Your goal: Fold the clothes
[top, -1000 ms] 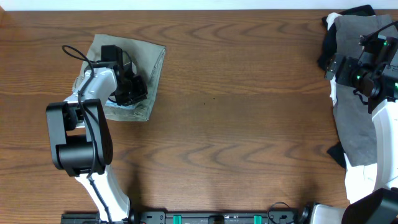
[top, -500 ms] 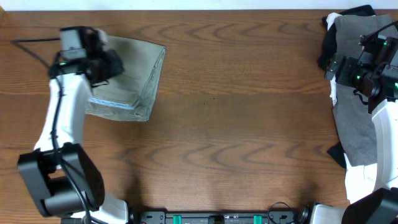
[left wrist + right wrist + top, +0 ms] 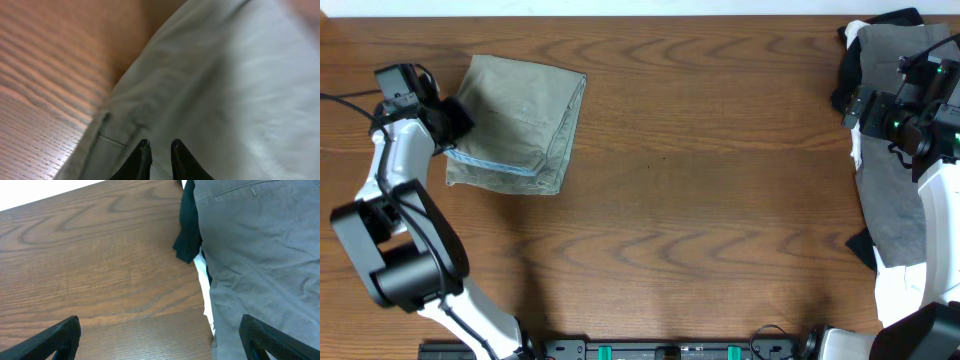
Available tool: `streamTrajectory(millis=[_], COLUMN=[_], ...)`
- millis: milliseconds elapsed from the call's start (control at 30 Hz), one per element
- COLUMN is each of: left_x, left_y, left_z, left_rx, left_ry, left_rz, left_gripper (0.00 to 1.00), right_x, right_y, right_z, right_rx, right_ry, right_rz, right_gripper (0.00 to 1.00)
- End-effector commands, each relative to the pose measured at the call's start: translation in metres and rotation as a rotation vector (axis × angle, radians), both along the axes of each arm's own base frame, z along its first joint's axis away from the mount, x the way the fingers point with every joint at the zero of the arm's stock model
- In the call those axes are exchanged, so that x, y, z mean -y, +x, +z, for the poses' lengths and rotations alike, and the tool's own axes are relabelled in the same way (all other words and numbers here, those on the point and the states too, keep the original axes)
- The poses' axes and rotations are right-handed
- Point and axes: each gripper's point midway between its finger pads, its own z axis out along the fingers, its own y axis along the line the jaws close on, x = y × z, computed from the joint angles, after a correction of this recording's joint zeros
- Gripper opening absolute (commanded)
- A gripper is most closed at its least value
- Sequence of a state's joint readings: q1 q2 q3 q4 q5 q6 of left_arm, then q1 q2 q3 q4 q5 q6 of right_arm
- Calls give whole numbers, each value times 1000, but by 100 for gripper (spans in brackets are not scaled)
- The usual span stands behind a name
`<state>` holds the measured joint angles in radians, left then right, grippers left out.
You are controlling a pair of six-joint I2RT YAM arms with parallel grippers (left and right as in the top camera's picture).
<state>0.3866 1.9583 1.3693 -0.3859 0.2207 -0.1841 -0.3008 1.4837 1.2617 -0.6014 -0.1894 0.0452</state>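
Just to the right of the left gripper [image 3: 448,118], at its fingertips, lie the khaki shorts [image 3: 525,120], folded into a flat packet on the wooden table [image 3: 720,200]. The packet is nearly square and slightly tilted, so it has no strong long axis. Its sides run roughly away from the robot, and a strip of pale blue waistband lining [image 3: 492,165] shows along the edge nearest the robot. In the left wrist view the gripper's fingers [image 3: 145,152] are drawn almost together, with only a sliver between them. They hang over the khaki cloth and no fold is visibly pinched.

Well away to the right, the right gripper [image 3: 160,325] hangs with its jaws spread wide and empty. A grey garment [image 3: 260,255] lies beneath it and to its right. A black garment [image 3: 189,235] and a bit of white cloth [image 3: 205,285] peek out at that garment's left edge, where bare table begins.

The shorts look finished. Any next garment sits under the right gripper and far across the table from the left one, so the right arm is much the nearer.

A second ago the left arm was bent over the shorts with its gripper on top of them. It has since swung out to their left edge, leaving the whole packet uncovered and lying where it was. The right arm has not moved.
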Motion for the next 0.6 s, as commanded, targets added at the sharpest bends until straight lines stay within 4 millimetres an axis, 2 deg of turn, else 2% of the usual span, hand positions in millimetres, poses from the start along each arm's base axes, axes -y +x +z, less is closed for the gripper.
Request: streamTrajectory(millis=[0,167,267,400,567], left_x=[-8,-5,-5,-9,-5], left_y=[-10,-20,-18,-9,3], left_z=[-33,-70,-71,-44,25], left_rx=[-78,-157,-155,-95,48], left_ry=[-8,-37,-36,-10,43], left_rz=[32,32,31,28,12], left_gripper=[17,15,15,15,15], right_x=[1,1,1,1,1], right_y=[0,0,0,0,0], right_z=[-4,-4,-4,-4,-4], right_rx=[-8,-8,-8,-8,-8], right_ry=[8,8,8,8,8], right_rz=[-9,-9,-9,-9,-9], right_gripper=[99,99,99,99,99])
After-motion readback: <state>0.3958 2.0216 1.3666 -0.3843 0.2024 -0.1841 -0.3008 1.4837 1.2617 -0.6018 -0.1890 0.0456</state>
